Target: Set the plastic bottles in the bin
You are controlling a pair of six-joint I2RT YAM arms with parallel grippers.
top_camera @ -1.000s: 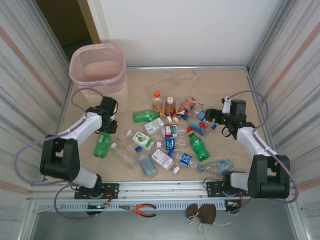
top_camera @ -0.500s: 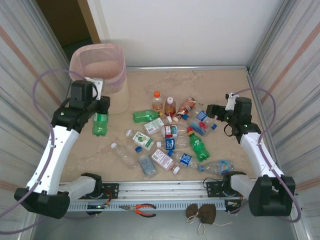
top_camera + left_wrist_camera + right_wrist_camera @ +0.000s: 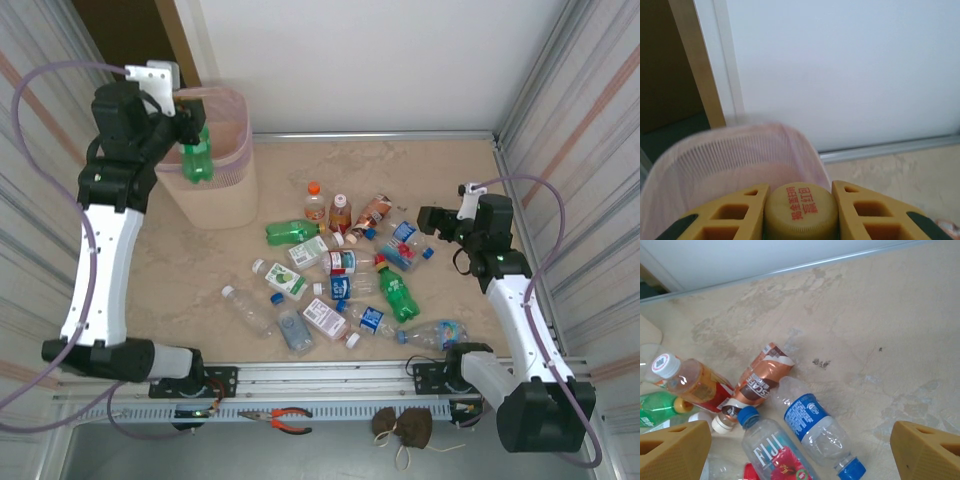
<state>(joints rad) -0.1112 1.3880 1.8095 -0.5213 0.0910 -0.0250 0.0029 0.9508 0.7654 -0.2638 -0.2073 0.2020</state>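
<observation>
gripping a green bottle (image 3: 196, 160) at its cap, the left gripper (image 3: 190, 137) holds it over the bin (image 3: 215, 195) rim. the right gripper (image 3: 432, 222) hangs with jaws spread wide above the other bottles (image 3: 398, 293) on the bench (image 3: 450, 170).

Two rows of red Chinese characters on the yellow cap (image 3: 800, 210) of the green bottle (image 3: 197, 160). "FIJI" in white on the clear blue-capped bottle (image 3: 771, 452), toward the table's (image 3: 865, 315) right edge. "SCAFE" along the brown bottle (image 3: 759, 385) just beside it. Fine white print on a blue label (image 3: 802, 415), too small to read.
</observation>
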